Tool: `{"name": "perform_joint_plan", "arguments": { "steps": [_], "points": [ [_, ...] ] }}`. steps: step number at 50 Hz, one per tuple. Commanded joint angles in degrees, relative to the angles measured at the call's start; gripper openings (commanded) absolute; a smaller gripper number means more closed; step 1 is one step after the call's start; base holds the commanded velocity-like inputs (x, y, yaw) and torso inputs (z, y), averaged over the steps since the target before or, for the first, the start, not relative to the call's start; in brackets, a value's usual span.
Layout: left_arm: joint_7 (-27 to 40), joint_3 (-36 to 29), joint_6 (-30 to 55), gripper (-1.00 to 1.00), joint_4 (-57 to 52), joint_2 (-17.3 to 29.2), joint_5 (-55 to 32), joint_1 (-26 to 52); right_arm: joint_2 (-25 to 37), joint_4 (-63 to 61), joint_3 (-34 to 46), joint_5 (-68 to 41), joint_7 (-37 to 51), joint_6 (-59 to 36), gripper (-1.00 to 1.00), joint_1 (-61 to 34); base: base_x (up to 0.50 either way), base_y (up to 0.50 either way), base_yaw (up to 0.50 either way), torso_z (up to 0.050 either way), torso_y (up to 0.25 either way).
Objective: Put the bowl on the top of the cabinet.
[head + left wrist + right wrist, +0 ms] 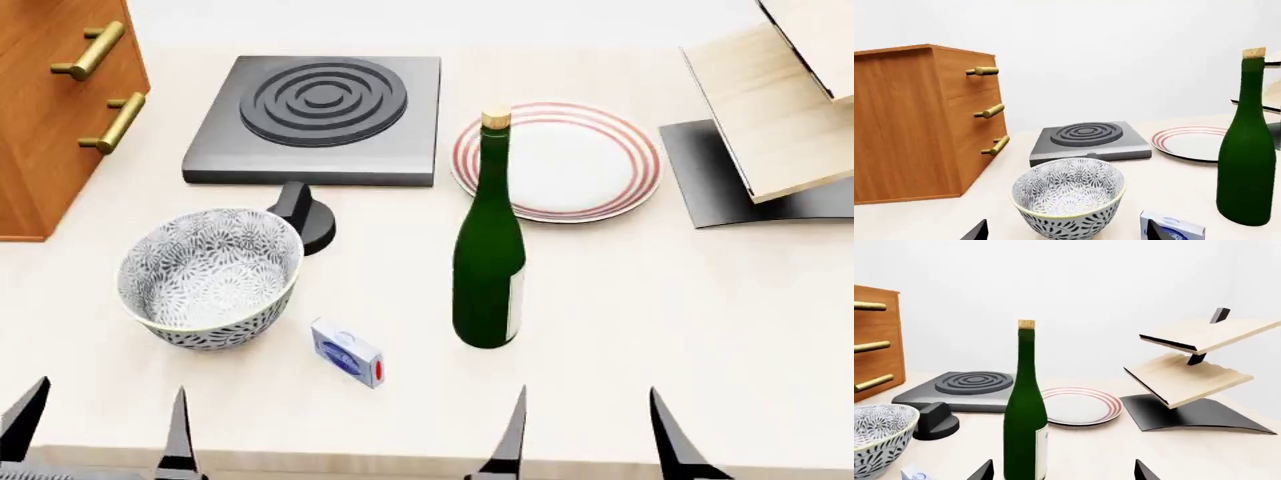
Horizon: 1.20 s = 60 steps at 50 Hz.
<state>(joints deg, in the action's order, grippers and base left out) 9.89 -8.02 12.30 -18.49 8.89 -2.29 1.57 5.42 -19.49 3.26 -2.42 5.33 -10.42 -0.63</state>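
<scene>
Two grippers stand at the near edge of the table [747, 340] in my head view, both clear of every object: the left gripper [100, 425] in line with the bowl [210, 275], the right gripper [587, 430] nearer the green bottle [490, 250]. Both pairs of fingers are spread wide and hold nothing.

Step in hand, as I judge it: approach, before any grasp. The bowl rests upright on the table, not yet lifted. It sits near the front left, with the cabinet [54, 110] behind it to the left, the hotplate [320, 115] behind it, a black knob [304, 212] just beside its far rim and a small blue-and-white box [347, 355] just beside it on the near right. The bottle stands well apart to its right, in front of the red-ringed plate [567, 160].

Next move, in my estimate: advance the left gripper to the near rim, set one finger inside and one outside the wall, close, then raise the bowl well above the cabinet's flat top, which the left wrist view shows standing far taller than the bowl. I would keep the small box clear of the fingers.

Bowl appearance: deep, round, white, with a fine grey leaf pattern inside and out and a pale rim; it is empty
</scene>
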Motion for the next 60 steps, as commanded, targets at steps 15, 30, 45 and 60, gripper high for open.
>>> {"name": "perform_joint_plan", "arguments": {
  "steps": [15,30,45,60],
  "points": [
    [1.09,-0.37,9.45,1.00,-13.42,2.04,-1.15,2.64,2.74,-11.99,0.35,-3.87,0.52,-6.01,1.00,-1.31,0.00,0.01,0.00,0.000,0.000],
    [1.40,-0.20,9.42,1.00,-14.13,2.70,-2.40,2.56,2.99,-9.97,-0.14,-4.51,2.11,-4.63,1.00,-1.85,0.00,0.28,0.00,0.000,0.000],
    [2.06,-0.23,8.82,1.00,-14.30,3.44,-2.82,2.04,3.50,-9.08,0.97,-1.12,5.37,-3.30,1.00,-1.91,0.00,0.44,0.00,0.000,0.000],
    [3.06,-0.23,7.21,1.00,-13.48,4.01,-2.91,1.53,4.16,-9.47,1.58,-3.70,4.73,-4.27,1.00,-1.61,0.00,0.45,0.00,0.000,0.000]
  ]
}}
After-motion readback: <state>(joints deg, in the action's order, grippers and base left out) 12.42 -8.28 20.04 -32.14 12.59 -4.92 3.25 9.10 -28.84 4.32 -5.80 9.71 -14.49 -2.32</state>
